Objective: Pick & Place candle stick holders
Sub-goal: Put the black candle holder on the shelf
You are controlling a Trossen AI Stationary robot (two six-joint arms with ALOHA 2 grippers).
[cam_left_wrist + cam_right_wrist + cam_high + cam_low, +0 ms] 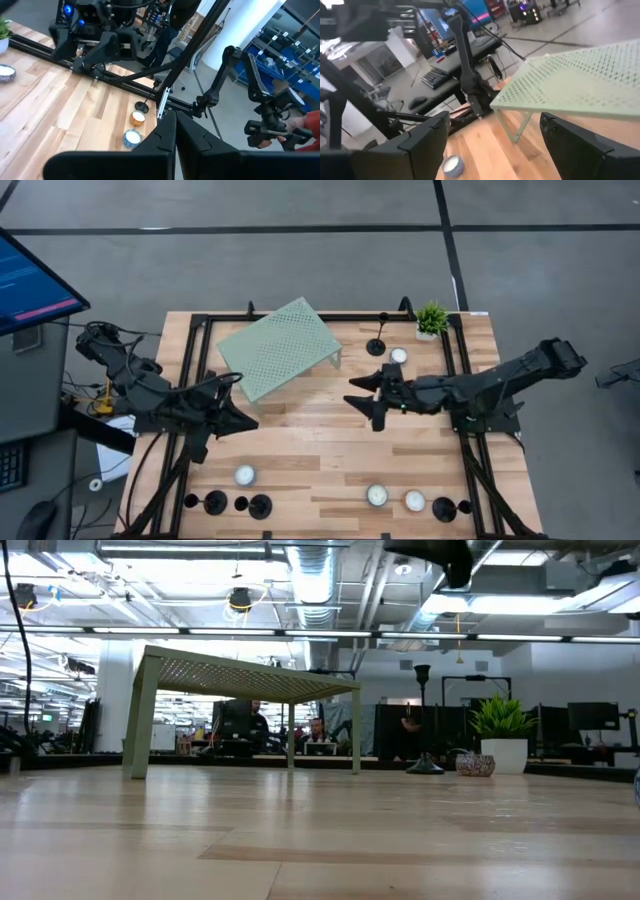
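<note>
The candle stick holders are split into groups: one tall candle stick holder (378,343) stands upright at the far edge of the table, just beyond the right gripper (362,398) and off to its side, next to a tealight (399,355) and a small potted plant (432,319); the rest stand in a row along the near edge, a left group of holders (237,503) near the left gripper (240,420) and a single holder on the right beside two tealights. The right gripper hovers over the middle of the table with its fingers spread wide and nothing between them, pointing toward the pale green stand (280,347). The left gripper is clenched tight on nothing, fingertips pressed together, hanging just off the stand's near corner. The main risk, as I judge it, is the tall holder: its thin stem and small base would tip easily if a spread finger clips the stem on approach instead of straddling it, and a fall could knock the tealight or plant beside it. The right gripper could also catch the stand's edge directly ahead of it. The left gripper must open before any grasp, or it will simply shove a holder over among the tealights (245,475) nearby.
</note>
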